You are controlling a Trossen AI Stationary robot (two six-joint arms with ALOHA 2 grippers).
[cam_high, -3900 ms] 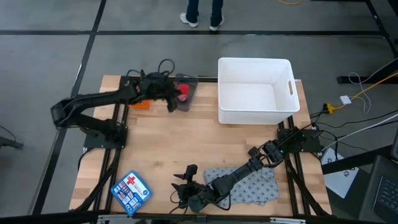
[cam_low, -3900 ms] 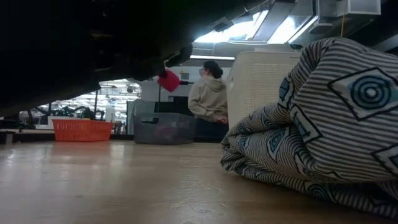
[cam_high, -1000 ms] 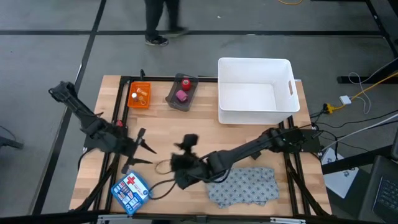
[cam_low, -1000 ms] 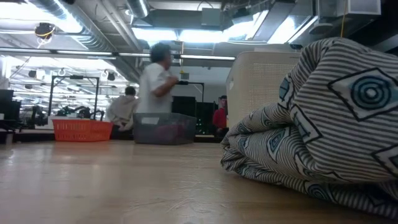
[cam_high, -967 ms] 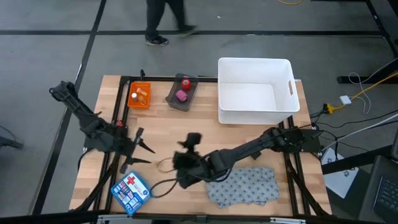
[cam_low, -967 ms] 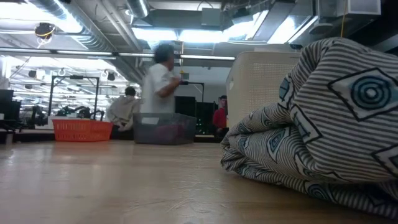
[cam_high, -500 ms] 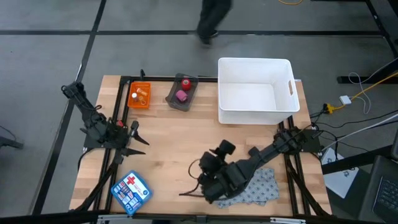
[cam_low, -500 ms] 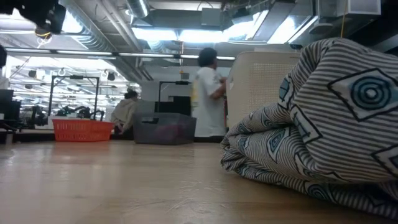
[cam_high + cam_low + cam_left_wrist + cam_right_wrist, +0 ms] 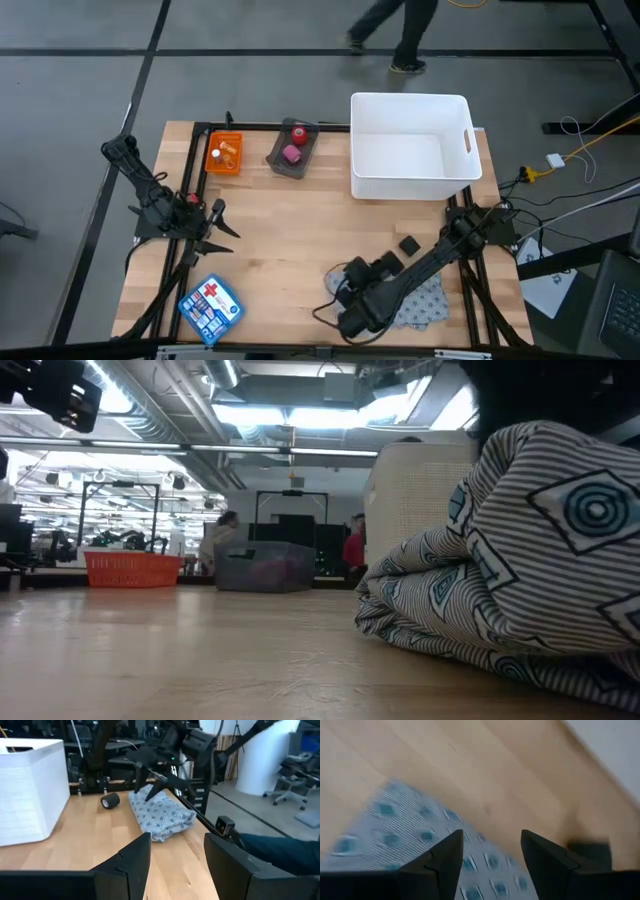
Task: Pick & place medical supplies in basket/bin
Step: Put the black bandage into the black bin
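Right hand point(image 9: 487, 851), fingers parted and empty, sweeps over the grey patterned cloth point(image 9: 425, 298) at the tabletop's point(image 9: 290, 225) near edge, heading back toward its own base; left hand point(image 9: 172, 851), likewise released, waits aside.

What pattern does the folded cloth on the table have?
The cloth has fine grey stripes with blue concentric-circle diamond motifs, clearest in the low view.

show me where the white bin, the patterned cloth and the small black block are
white bin point(image 9: 410, 187), high view, on its near wall.
patterned cloth point(image 9: 162, 816), left wrist view, on the middle of its folded top.
small black block point(image 9: 408, 244), high view, on its top face.
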